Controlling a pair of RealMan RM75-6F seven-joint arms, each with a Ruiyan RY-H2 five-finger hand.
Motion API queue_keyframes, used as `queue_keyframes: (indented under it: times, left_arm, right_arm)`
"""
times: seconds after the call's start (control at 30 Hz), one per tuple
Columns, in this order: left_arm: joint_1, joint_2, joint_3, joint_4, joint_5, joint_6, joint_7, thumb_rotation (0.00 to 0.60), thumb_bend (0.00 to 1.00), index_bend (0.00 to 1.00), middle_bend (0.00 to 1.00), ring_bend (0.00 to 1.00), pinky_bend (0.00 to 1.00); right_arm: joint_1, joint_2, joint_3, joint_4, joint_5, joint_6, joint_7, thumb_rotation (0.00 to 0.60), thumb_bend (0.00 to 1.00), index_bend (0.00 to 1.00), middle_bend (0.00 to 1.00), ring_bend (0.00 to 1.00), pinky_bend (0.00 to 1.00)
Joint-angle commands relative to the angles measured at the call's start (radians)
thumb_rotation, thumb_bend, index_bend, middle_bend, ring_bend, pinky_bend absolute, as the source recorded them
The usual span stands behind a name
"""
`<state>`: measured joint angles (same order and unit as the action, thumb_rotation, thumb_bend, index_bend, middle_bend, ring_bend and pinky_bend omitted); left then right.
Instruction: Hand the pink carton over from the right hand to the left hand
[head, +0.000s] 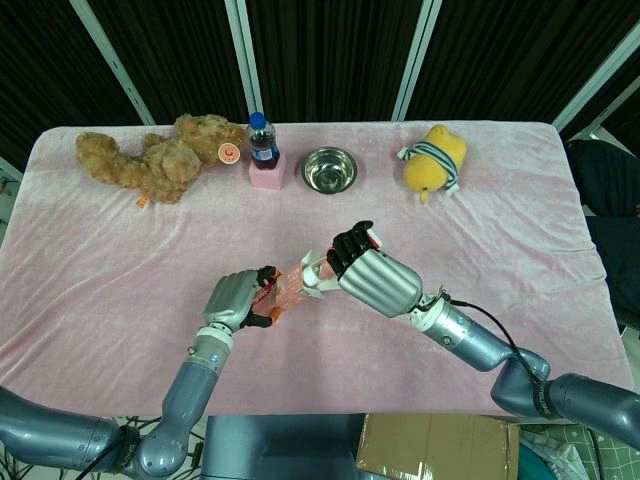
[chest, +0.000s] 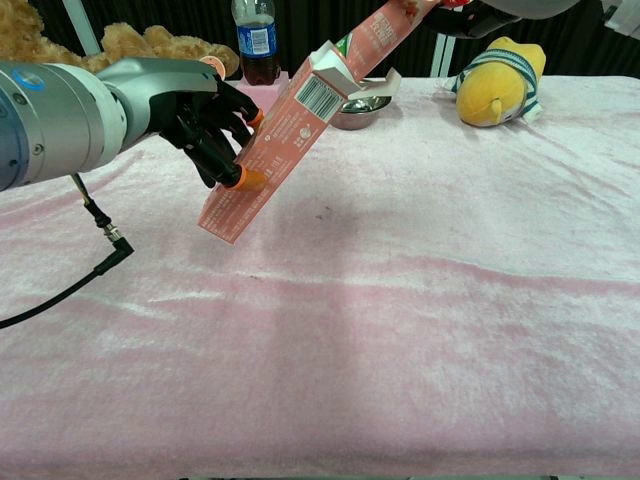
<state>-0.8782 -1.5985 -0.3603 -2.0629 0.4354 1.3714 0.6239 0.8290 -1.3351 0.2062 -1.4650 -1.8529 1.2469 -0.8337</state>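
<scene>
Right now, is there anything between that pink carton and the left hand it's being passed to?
Nothing visible. The left hand already touches the lower part of the pink carton with its fingertips, while the right hand holds the upper end above the table.

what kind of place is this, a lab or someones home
Most likely a robot test lab: black curtains behind, a table draped in pink cloth, and staged props such as a teddy bear and steel bowl.
</scene>
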Motion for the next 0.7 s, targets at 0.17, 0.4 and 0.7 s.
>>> queue_keyframes:
  times: [0.17,0.4,0.7]
  left_arm:
    - [-0.002,0.001,0.001,-0.004,0.001,0.0,-0.002,0.6,0.36,0.41,0.37,0.31,0.42]
    - [-0.004,0.004,0.006,-0.004,-0.009,0.003,0.001,0.6,0.36,0.41,0.37,0.31,0.42]
    - [-0.019,0.01,-0.001,-0.012,-0.045,0.015,0.03,0.6,0.36,0.41,0.37,0.31,0.43]
  right_arm:
    - [-0.001,0.002,0.0,0.0,0.0,-0.001,-0.001,0.6,0.4,0.65,0.58,0.5,0.48]
    - [0.001,-0.001,-0.002,0.004,-0.003,-0.004,-0.003,0.6,0.4,0.65,0.57,0.5,0.48]
    - [0.002,-0.001,-0.005,0.008,-0.008,-0.007,-0.004,0.6,0.4,0.65,0.57,0.5,0.48]
